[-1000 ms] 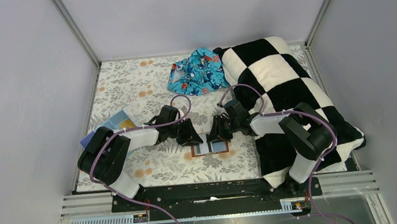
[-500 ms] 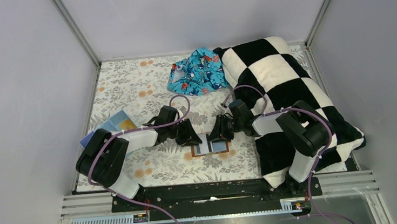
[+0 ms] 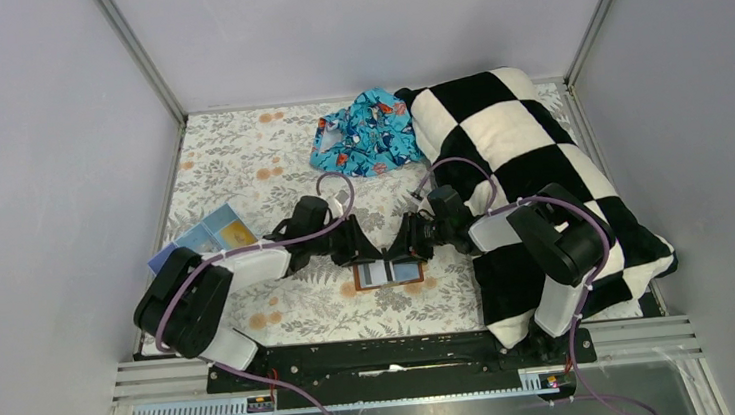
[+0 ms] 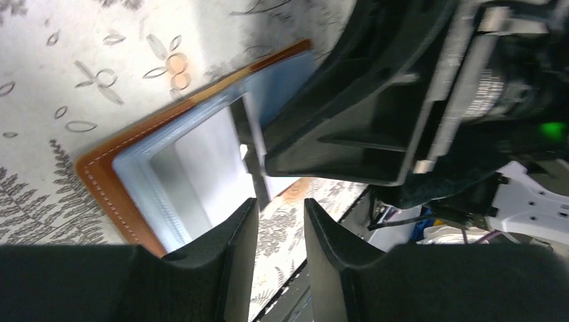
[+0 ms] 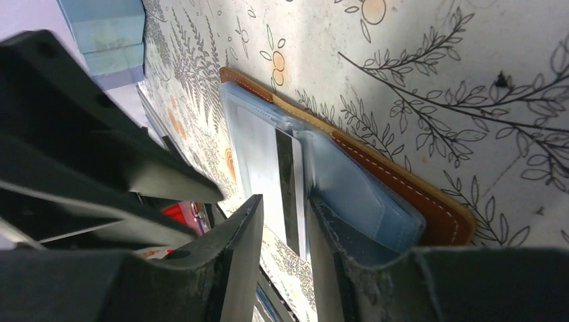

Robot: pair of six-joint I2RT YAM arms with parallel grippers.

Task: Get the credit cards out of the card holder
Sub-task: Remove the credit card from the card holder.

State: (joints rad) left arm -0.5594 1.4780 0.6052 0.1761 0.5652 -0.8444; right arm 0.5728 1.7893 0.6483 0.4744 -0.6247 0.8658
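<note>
Left tool (image 3: 366,254) moved inward, stitched card holder (image 5: 402,182), flat credit cards (image 5: 262,154)

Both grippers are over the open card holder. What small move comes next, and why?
Probably lower the right gripper and close on the striped card: its jaws stand slightly apart above that card, which sits in the open card holder, while the left gripper hovers over the other half.

Our left arm (image 3: 248,264) stretches low toward 3 o'clock, our right arm (image 3: 504,228) toward 9. Left gripper (image 3: 368,255) and right gripper (image 3: 401,253) nearly meet tip to tip; we hold both jaws narrowly parted.
</note>
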